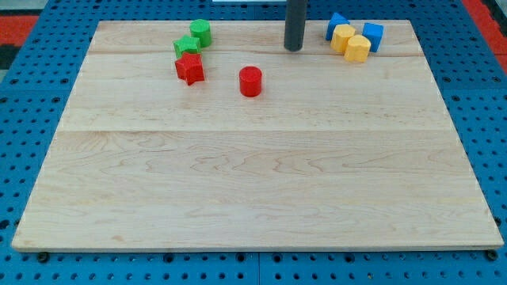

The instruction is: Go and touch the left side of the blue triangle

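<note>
Wood board [253, 190], bare across its near half. Farther back: red cylinder [250, 81], red star [189, 68], green blocks [195, 38] top-left. Top-right cluster: blue triangle [337, 25] w/ yellow blocks [351, 42] & blue cube [372, 36] near it, so only its left face looks reachable. My tip [294, 47]: upright rod, grasps nothing, just left of triangle, not touching.

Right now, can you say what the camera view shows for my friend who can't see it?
My tip is moving near the wooden board's top edge, left of a cluster of two blue blocks and two yellow blocks. Further left sit a red cylinder, a red star and two green blocks.
</note>
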Tool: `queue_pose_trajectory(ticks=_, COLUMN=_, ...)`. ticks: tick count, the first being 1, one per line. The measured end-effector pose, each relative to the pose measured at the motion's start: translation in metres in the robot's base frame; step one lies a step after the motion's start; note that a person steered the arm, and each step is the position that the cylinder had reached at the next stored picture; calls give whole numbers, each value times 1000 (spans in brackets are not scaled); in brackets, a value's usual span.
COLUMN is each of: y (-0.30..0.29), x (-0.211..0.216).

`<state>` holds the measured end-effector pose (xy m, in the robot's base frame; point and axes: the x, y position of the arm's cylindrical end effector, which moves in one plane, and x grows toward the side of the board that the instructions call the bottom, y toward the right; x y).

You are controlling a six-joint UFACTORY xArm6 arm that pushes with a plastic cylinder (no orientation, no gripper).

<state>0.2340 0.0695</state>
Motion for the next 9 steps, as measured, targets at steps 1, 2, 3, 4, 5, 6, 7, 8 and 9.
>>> queue_pose_trajectory(ticks=1, y=0, x=-41)
queue_pose_trajectory(ticks=2, y=1, x=-42)
queue_pose_trajectory(ticks=3, y=12, x=-40)
queue_pose_trajectory(ticks=4, y=23, x=-41)
queue_pose_trajectory(ticks=5, y=31, x=-41)
queue_pose_trajectory(ticks=6, y=31, x=-38)
queue_pose_trajectory(ticks=7, y=39, x=-14)
queue_pose_trajectory(ticks=8, y=45, x=6)
queue_pose_trajectory(ticks=9, y=19, x=57)
